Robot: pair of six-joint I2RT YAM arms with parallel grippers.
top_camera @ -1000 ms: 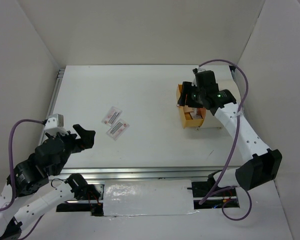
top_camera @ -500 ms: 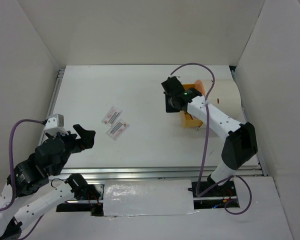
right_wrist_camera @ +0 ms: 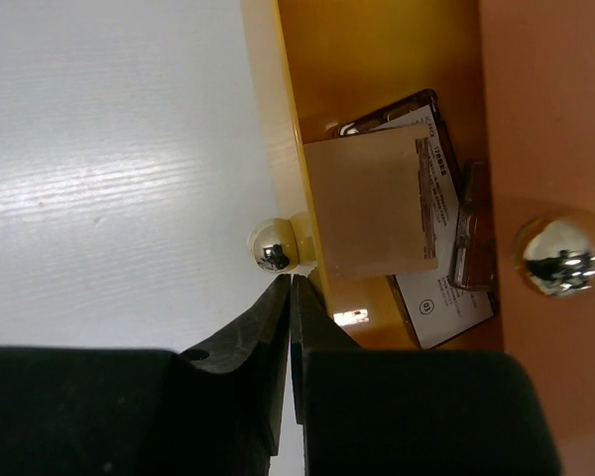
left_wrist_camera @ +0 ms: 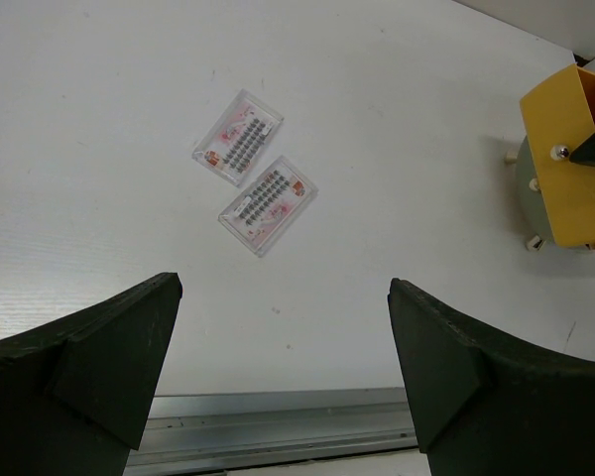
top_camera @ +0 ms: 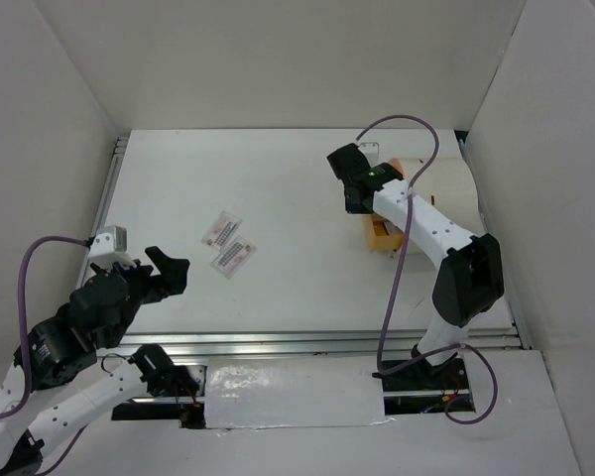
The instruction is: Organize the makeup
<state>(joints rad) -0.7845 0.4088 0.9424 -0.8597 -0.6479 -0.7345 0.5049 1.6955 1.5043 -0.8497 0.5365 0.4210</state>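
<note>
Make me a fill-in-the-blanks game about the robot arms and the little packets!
1. The number of pink-printed packets lying on the table is ____.
2. The jaws of the left gripper stand ____.
3. The jaws of the right gripper are ____.
4. The right gripper's tip is next to the drawer's shiny round ____.
Missing words: two; open; shut; knob.

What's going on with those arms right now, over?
Left tool open, empty, above the table. Right tool shut, empty, beside drawer knob. Two packets loose on table, nothing blocking them.
</note>
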